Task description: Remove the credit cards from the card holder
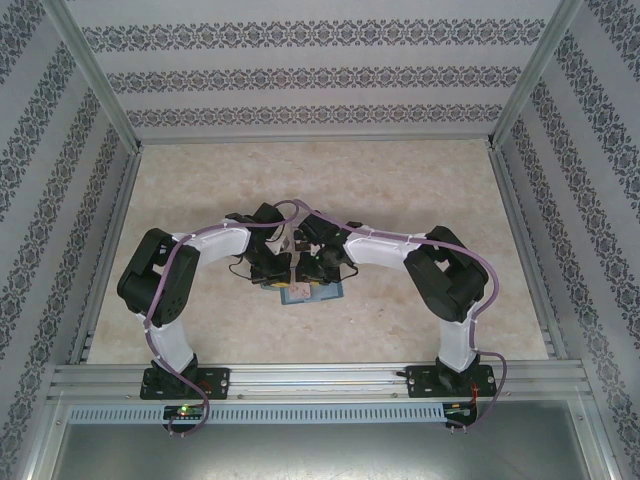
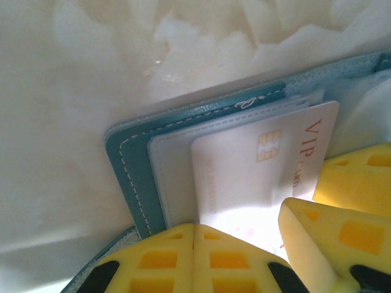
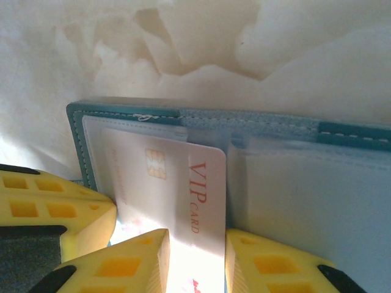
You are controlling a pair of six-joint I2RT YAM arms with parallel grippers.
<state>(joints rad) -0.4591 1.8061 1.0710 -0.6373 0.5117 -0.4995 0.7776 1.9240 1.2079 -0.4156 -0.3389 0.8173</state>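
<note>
Two risks stand out. On the left, the left end effector (image 2: 194, 244) is closed, pads together, at the left edge of the teal card holder (image 2: 131, 177), which lies open on the bench (image 2: 61, 91) between the arms. If that hold-down slips, the holder will likely drag along. Further right, a white card (image 2: 244, 165) juts partly from its pocket. The right end effector (image 3: 197, 239) stands part open over the card's right edge, and I cannot tell whether it grips. A shallow hold could let the card skid free or bend.

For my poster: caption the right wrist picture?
Right gripper straddles a pale pinkish-white VIP card peeking from the teal fabric wallet.
</note>
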